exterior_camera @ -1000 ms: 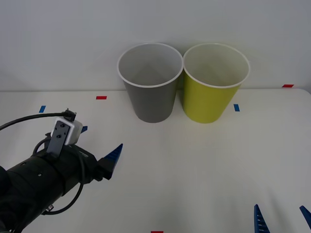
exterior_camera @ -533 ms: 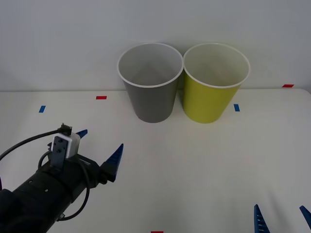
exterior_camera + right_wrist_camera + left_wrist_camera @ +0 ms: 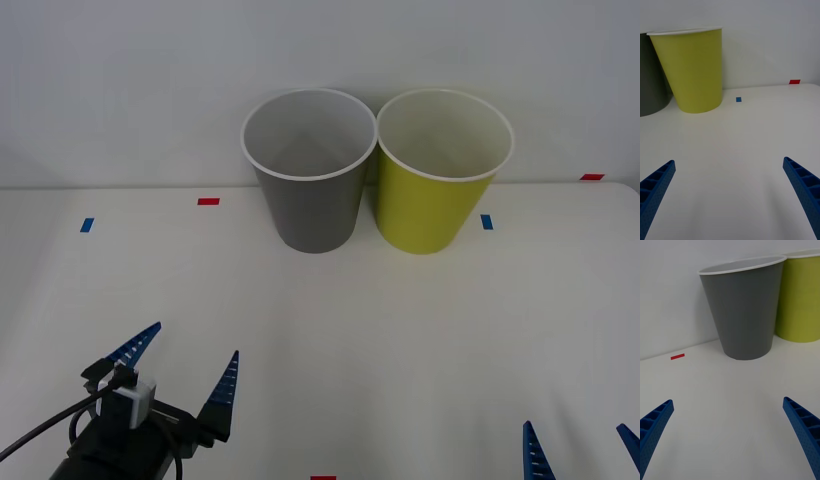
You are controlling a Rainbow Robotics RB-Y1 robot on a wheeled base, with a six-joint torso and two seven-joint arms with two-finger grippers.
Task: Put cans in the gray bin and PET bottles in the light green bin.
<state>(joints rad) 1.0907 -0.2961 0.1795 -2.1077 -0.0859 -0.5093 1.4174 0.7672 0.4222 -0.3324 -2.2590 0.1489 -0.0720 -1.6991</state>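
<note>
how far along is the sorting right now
Done: cannot tell; what lies inside the gray bin and the light green bin is hidden. In hand: nothing; the left gripper and right gripper are open and empty, raised near the table's front edge. Left: no can or bottle lies on the table.

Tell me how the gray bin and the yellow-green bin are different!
Colour: the gray bin is dark gray outside, while the light green bin is bright yellow-green. Place: the gray bin stands on the robot's left and the light green bin on its right, side by side, rims almost touching. Neighbours: a small blue tape mark lies by the light green bin, not by the gray bin. Both are tall, round, tapered, upright, white-rimmed and about equal in size.
</note>
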